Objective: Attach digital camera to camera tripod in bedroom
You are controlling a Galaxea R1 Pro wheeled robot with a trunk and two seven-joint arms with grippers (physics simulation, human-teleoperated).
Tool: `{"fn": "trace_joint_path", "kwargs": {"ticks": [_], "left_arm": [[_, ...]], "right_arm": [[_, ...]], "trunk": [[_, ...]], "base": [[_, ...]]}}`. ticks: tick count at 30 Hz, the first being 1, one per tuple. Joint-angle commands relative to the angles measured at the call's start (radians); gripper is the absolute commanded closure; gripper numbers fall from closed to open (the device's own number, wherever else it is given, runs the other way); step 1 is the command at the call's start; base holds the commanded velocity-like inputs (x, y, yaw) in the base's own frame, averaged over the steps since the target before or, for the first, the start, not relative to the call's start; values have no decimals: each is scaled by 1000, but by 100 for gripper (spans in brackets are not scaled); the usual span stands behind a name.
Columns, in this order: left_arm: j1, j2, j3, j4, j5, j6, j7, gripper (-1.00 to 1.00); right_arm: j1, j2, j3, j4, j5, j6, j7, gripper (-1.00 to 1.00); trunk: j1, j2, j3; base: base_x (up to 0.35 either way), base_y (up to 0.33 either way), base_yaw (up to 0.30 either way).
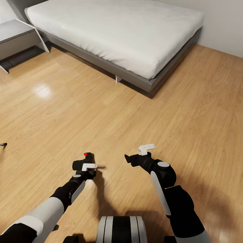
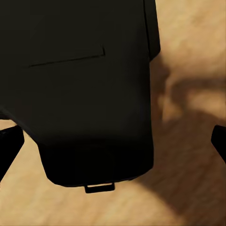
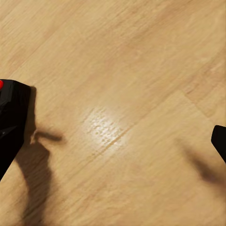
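Note:
The digital camera [image 1: 88,156] is a small black box with a red button on top, low over the wood floor in front of me. My left gripper [image 1: 87,165] is right at it. In the left wrist view the camera's black body [image 2: 84,94] sits between the fingers [image 2: 8,147], which stand wide apart, and the right finger is clear of the camera's side. My right gripper [image 1: 130,158] hangs open a little to the right, above bare floor. The camera's edge [image 3: 14,96] shows beside the right gripper's fingertip [image 3: 220,140]. Most of the tripod is out of view; the tip of a leg shows by my left arm.
A white bed [image 1: 118,33] on a grey frame fills the back. A grey nightstand [image 1: 17,37] stands at the far left. A small dark tip [image 1: 3,144] pokes in at the left edge; I cannot tell what it is. Light wood floor [image 1: 135,114] lies between me and the bed.

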Motion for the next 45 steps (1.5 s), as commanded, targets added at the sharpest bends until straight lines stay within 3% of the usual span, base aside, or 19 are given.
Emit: {"fn": "trace_joint_path", "kwargs": {"ticks": [1, 2, 3, 11, 27, 45], "left_arm": [[0, 2, -8, -2, 10, 4, 7, -100], [0, 2, -8, -2, 10, 4, 7, -100], [0, 3, -8, -2, 10, 3, 6, 100], [0, 12, -7, 0, 15, 4, 3, 100], [1, 13, -7, -2, 18, 4, 2, 100], [1, 12, -9, -27, 17, 18, -2, 100]], "right_arm": [[0, 0, 0, -1, -4, 5, 0, -100], [0, 0, 0, -1, -4, 5, 0, -100], [0, 0, 1, -1, -4, 5, 0, -100], [0, -3, 37, -1, -4, 3, -1, -100], [0, -4, 47, -1, -4, 3, -1, -100], [0, -4, 46, -1, -4, 6, 0, -100]], "trunk": [[0, 0, -1], [0, 0, -1], [0, 0, -1], [0, 0, -1], [0, 0, -1], [-8, 4, 69]], "base": [[0, 0, 0], [0, 0, 0], [0, 0, 0], [0, 0, 0], [0, 0, 0], [0, 0, 0]]}}
